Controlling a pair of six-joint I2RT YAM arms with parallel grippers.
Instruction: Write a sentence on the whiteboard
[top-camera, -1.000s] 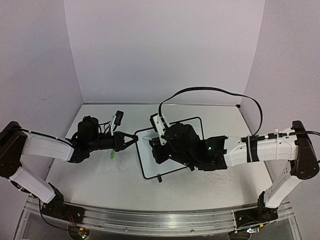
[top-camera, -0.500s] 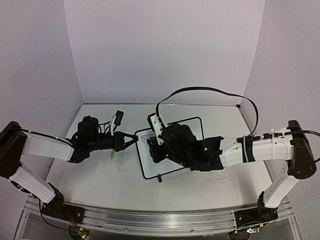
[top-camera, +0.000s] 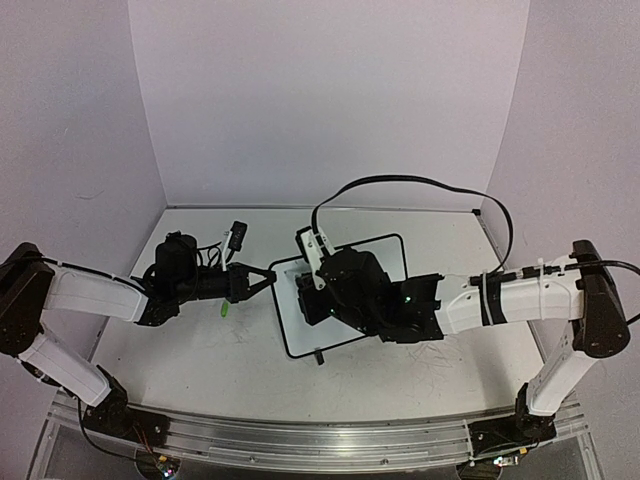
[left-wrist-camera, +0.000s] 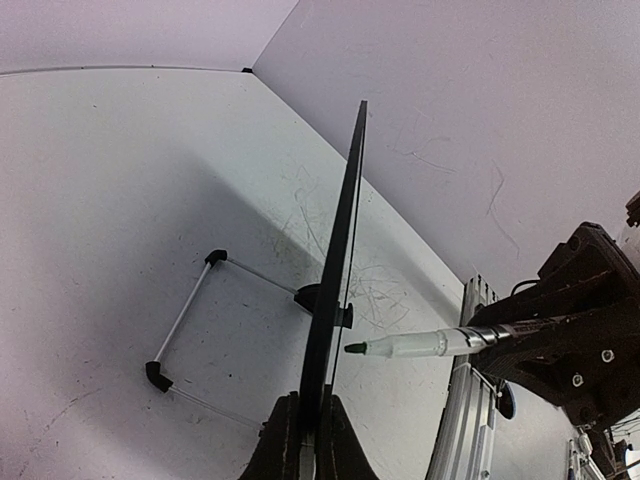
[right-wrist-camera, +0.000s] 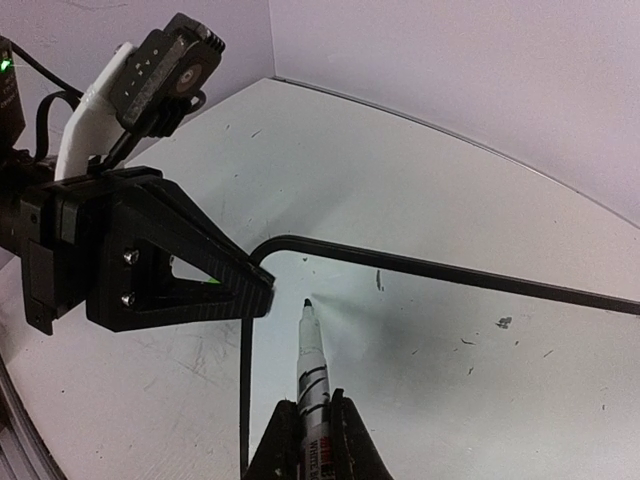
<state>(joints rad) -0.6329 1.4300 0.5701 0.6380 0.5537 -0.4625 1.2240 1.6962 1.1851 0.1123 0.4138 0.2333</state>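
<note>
Mid-table, whiteboard (top-camera: 298, 325) sits propped. Left gripper (top-camera: 262, 277) clamps its far-left corner, right gripper (right-wrist-camera: 312, 425) closed on marker (right-wrist-camera: 312, 360), tip just off board nr that corner. Rec: light contact, slow even strokes, left arm braces vs push.

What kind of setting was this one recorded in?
Probably a lab robot booth, not a home: plain pale walls close in a scuffed white table, and both arms are bolted to an aluminium rail at its near edge, the left gripper clamping a small whiteboard, the right gripper a marker.
</note>
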